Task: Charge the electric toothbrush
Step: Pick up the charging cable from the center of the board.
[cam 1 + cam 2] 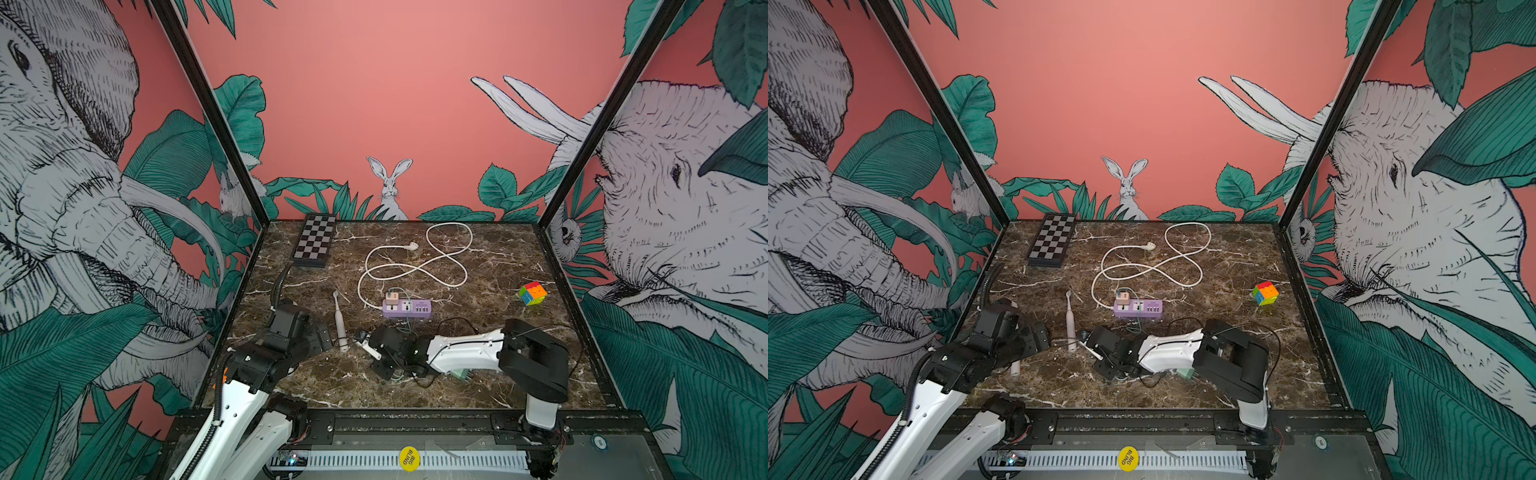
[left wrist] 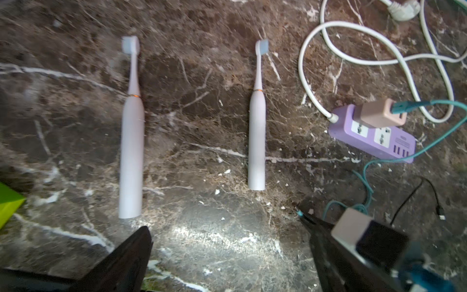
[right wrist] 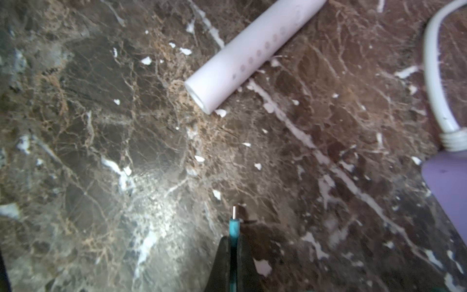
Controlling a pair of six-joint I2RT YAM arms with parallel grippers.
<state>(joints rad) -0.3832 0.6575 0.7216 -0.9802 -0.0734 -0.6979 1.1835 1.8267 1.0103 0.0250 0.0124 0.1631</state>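
Right tool (image 3: 233, 241) low, pinching teal plug (image 3: 234, 225)

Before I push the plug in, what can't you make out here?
Port on the toothbrush: right wrist view, end face blurred.
Type of plug: right wrist view, tip edge-on and tiny.
The second brush: in a top view, mostly under the left arm.
The green block: both top views, mostly under the right arm.
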